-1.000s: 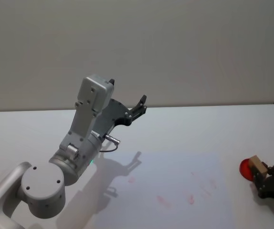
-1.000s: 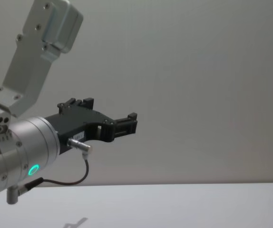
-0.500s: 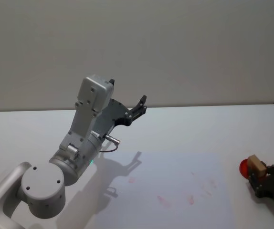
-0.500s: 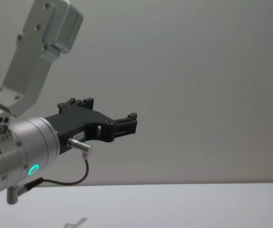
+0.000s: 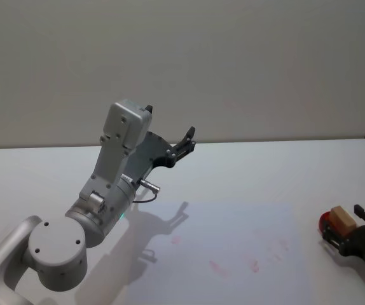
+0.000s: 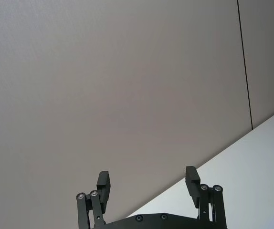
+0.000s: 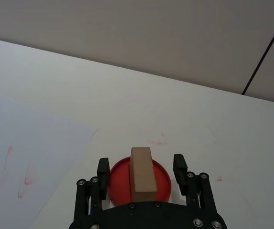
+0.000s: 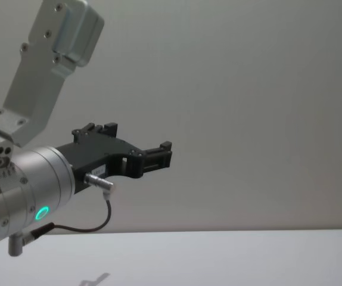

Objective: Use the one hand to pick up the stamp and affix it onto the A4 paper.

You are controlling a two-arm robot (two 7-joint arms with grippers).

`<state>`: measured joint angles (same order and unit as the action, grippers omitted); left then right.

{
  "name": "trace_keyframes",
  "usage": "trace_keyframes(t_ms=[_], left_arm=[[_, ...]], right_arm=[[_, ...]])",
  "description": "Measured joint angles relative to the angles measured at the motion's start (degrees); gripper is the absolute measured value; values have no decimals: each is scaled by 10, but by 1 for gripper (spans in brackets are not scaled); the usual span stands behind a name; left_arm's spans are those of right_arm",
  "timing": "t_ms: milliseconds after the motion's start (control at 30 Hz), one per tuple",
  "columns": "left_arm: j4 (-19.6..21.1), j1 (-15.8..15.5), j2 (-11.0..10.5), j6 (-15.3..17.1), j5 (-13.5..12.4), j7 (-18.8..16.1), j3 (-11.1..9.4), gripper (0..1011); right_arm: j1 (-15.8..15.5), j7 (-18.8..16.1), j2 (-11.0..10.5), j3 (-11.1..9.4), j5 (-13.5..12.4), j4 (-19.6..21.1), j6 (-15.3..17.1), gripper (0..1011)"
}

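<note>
Sitting on white table [image 5: 246, 171] just right of pale A4 paper sheet [image 5: 233, 248]: wooden-handled stamp on round red base [image 7: 142, 179]. Straddling it with jaws spread, not gripping: small matte-black right gripper [image 7: 141, 168]. Hanging raised at left, jaws apart: silver-wristed left gripper [image 6: 147, 183]

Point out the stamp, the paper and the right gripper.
stamp [image 7: 142, 172], right wrist view, top of its wooden handle.
paper [image 5: 233, 241], head view, bare middle of the sheet.
right gripper [image 7: 141, 170], right wrist view, between its open fingertips.

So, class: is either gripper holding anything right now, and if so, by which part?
Nothing is held. The right gripper is open, its fingers either side of the stamp without touching it. The left gripper is open, raised.
</note>
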<state>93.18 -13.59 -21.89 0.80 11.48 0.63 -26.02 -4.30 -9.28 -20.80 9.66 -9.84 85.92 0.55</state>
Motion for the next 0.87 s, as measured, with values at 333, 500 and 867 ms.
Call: trace_keyframes(t_ms=[333,500,867], left_arm=[[0,0,0,0,0,0,0,1001],[0,0,0,0,0,0,0,1001],[0,0,0,0,0,0,0,1001]], right_arm=[[-2,8,1,-5,-23,17,-5,1001],[-8,15,0,-8,-32,30,-7,1001],[-19,26,-3,-13,-44,50,-9,1001]])
